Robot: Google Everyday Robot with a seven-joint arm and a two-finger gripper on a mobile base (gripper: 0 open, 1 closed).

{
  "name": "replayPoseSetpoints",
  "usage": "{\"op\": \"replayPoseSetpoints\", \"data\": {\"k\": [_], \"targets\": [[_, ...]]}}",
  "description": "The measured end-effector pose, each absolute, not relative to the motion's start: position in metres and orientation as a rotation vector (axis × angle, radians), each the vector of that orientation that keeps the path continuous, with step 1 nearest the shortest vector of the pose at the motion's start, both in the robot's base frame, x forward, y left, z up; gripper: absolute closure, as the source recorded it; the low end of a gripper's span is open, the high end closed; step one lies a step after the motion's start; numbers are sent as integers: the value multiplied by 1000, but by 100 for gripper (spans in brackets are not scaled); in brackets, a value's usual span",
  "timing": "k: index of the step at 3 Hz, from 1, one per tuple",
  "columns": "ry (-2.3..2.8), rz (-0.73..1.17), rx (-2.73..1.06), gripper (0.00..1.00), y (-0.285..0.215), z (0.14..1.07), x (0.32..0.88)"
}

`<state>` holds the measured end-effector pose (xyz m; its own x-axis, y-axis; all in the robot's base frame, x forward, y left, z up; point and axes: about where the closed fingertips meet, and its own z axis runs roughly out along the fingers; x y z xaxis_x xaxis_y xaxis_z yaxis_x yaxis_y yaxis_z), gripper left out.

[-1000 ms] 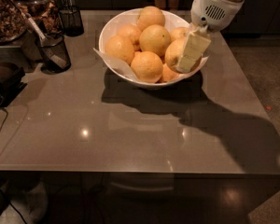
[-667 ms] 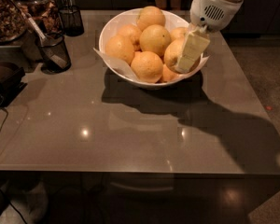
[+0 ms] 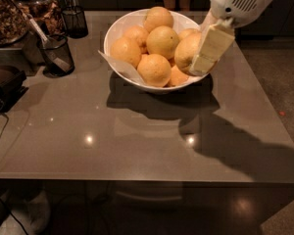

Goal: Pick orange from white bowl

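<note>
The white bowl stands at the back middle of the grey table, lined with white paper and piled with several oranges. My gripper reaches down from the upper right over the bowl's right side. Its cream finger lies flat against the right face of the large yellow-orange orange, and the other finger is hidden behind the fruit. The gripper is shut on this orange, which sits slightly raised among the others at the right rim.
Two dark mesh cups stand left of the bowl, one holding a utensil. A tray of brown food and a dark appliance sit at the far left. The table's right edge borders the floor.
The gripper and the orange it holds have shifted slightly up and to the right at the bowl's right side. The bowl and the other oranges have not moved.
</note>
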<state>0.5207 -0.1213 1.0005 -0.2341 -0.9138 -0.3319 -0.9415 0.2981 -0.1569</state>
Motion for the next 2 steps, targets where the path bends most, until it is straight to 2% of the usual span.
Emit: {"op": "replayPoseSetpoints", "data": {"k": [1,2], "targets": [[2202,169,-1686,100,-113,1019,469],[2202,169,-1686,100,-113,1019,469]]}}
